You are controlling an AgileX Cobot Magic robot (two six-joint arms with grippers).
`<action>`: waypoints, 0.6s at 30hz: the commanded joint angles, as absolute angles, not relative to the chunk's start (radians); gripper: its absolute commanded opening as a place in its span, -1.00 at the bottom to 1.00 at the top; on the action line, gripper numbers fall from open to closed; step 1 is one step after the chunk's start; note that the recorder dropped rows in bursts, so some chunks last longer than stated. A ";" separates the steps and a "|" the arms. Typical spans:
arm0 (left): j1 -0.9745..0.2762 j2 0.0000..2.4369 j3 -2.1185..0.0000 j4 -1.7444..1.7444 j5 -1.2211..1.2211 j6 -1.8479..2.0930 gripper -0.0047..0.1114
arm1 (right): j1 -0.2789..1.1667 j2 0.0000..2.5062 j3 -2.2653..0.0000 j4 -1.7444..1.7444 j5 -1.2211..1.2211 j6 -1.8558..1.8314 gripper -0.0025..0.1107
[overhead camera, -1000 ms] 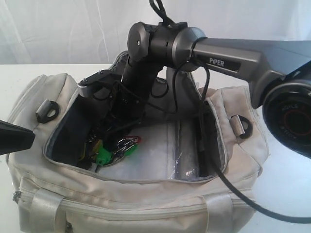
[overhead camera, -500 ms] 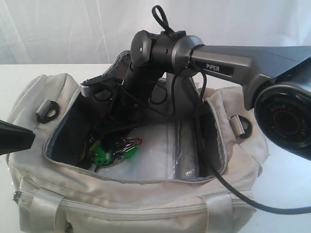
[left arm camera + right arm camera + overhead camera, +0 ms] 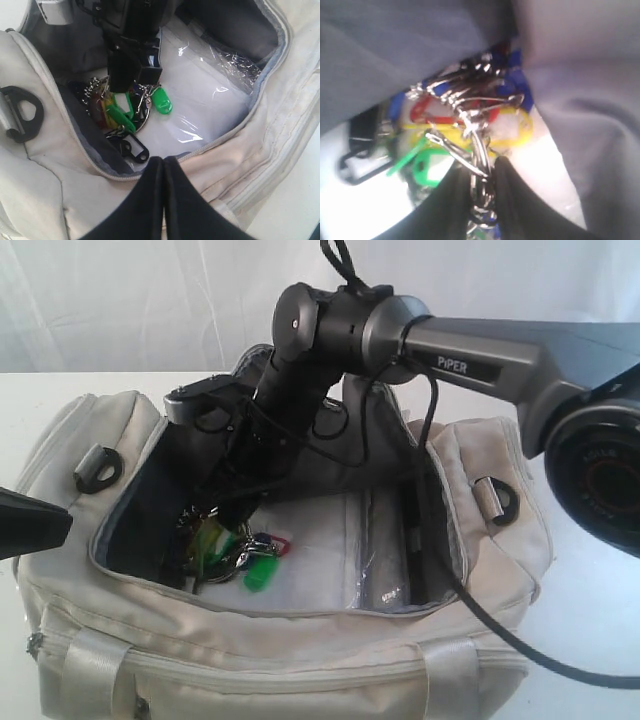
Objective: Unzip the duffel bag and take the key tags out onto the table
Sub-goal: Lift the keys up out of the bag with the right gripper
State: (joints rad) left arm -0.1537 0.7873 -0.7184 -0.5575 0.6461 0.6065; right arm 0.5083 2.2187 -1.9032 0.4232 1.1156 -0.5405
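The cream duffel bag (image 3: 300,660) lies unzipped on the white table (image 3: 40,400). The key tags (image 3: 235,545), a bunch of red, yellow, green, blue and black tags on metal rings, are inside it at the left end. My right gripper (image 3: 222,502) reaches down into the opening. In the right wrist view this right gripper (image 3: 480,170) is shut on the metal rings of the key tags (image 3: 465,125). My left gripper (image 3: 163,159) is shut and empty, hovering just outside the front zipper edge. In the exterior view the left gripper (image 3: 60,523) shows at the left border.
Black D-rings (image 3: 97,465) (image 3: 497,498) sit at both ends of the bag. A clear plastic sheet (image 3: 320,550) covers the bag floor. The right arm's black cable (image 3: 440,570) hangs across the opening and over the front wall.
The right gripper's jaws have closed from wide apart onto the rings of the key tags. The bunch has shifted and a green tag has swung to the right. The left gripper has stayed put.
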 commanded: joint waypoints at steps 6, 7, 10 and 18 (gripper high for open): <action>-0.153 0.780 -0.711 -0.584 0.659 0.606 -0.92 | 0.500 2.063 -1.907 0.337 1.097 -0.496 -0.96; -0.153 0.780 -0.711 -0.584 0.659 0.606 -0.92 | 0.498 2.050 -1.907 0.335 1.099 -0.491 -0.96; -0.153 0.780 -0.711 -0.584 0.659 0.610 -0.92 | 0.489 2.011 -1.905 0.332 1.101 -0.486 -0.96; -0.153 0.780 -0.711 -0.582 0.659 0.610 -0.92 | 0.475 1.905 -1.844 0.251 1.102 -0.439 -0.96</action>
State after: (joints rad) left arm -0.1537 0.7873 -0.7184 -0.5575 0.6461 0.6065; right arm 0.4901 1.9481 -1.8736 0.2730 1.1096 -0.4563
